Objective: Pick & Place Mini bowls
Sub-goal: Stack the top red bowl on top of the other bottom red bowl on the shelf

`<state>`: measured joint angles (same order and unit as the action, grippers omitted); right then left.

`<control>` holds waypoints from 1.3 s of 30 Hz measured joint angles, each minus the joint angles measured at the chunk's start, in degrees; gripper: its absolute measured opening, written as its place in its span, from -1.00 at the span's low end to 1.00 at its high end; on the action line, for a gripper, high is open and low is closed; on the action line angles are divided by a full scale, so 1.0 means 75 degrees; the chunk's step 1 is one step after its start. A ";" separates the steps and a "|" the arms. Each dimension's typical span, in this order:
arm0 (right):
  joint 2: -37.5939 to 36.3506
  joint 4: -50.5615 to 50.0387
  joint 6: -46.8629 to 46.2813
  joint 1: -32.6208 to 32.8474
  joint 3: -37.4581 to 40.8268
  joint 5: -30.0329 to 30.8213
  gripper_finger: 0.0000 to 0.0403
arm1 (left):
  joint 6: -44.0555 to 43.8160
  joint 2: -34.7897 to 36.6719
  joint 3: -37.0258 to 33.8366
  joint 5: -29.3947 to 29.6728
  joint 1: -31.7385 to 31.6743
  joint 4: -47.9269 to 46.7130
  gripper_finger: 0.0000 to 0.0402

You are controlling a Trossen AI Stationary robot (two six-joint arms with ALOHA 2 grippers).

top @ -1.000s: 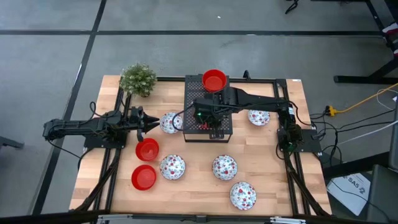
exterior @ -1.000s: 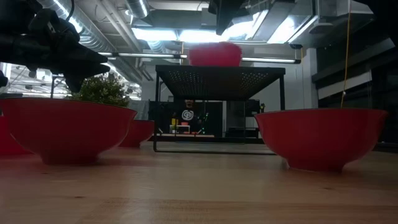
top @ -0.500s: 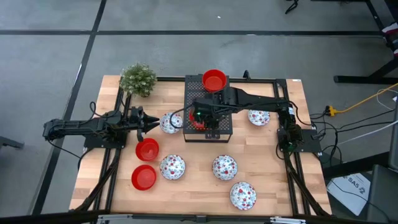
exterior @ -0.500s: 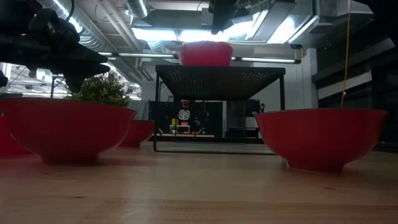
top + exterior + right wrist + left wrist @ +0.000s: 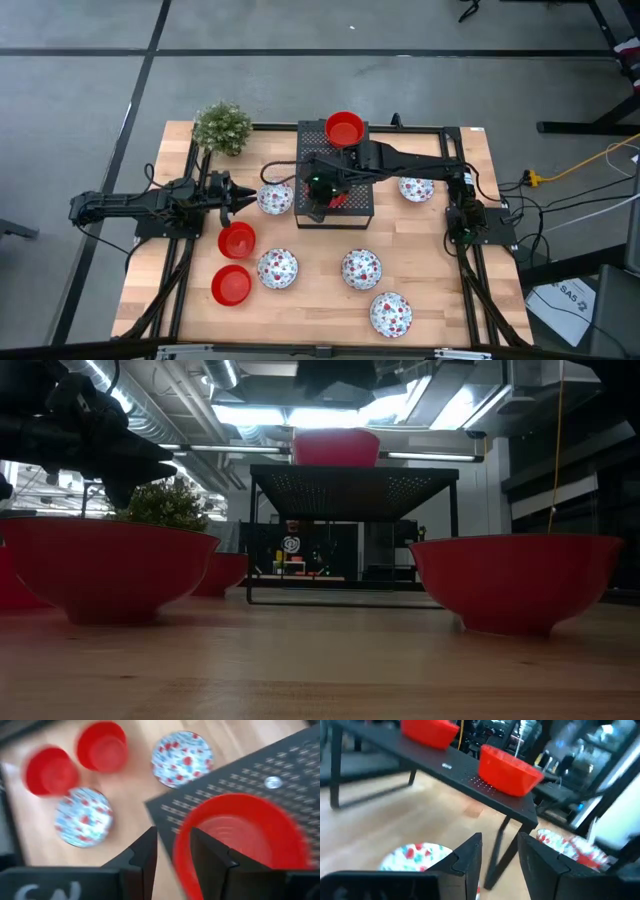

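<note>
Two bowls [image 5: 344,129] on box [image 5: 362,207]

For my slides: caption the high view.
Right gripper over a red bowl on the black box; left gripper waits nearby.

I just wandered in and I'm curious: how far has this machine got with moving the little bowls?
Done: two red bowls sit on the black box. In hand: nothing; the right end effector, open, is above one of the red bowls on the box. Left: two red bowls and five speckled bowls lie on the table; the left end effector, open and empty, hovers by one.
</note>
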<state>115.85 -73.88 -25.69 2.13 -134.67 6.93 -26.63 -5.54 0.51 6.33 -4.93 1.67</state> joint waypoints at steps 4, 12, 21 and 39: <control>-0.0001 0.0548 -0.0943 0.0003 0.0000 -0.0453 -0.42 | -0.2439 0.0002 -0.0001 -0.0185 0.0000 0.0222 -0.38; 0.0000 0.1079 -0.2107 0.0239 0.0000 -0.0528 -0.42 | -0.4277 0.0000 0.0000 -0.0067 0.0000 0.0505 -0.38; 0.0000 0.1066 -0.2379 0.0814 0.0000 0.0001 -0.43 | -0.2335 -0.0362 0.0656 -0.2121 0.0080 0.0240 -0.45; 0.0000 -0.0964 -0.2320 0.1308 0.0000 0.0135 -0.43 | 0.1697 -0.4498 0.5675 -0.1481 0.1817 -0.5846 -0.50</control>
<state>115.85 -81.11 -43.09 11.94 -134.67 7.95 -13.90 -39.28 43.08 -4.78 8.70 -42.18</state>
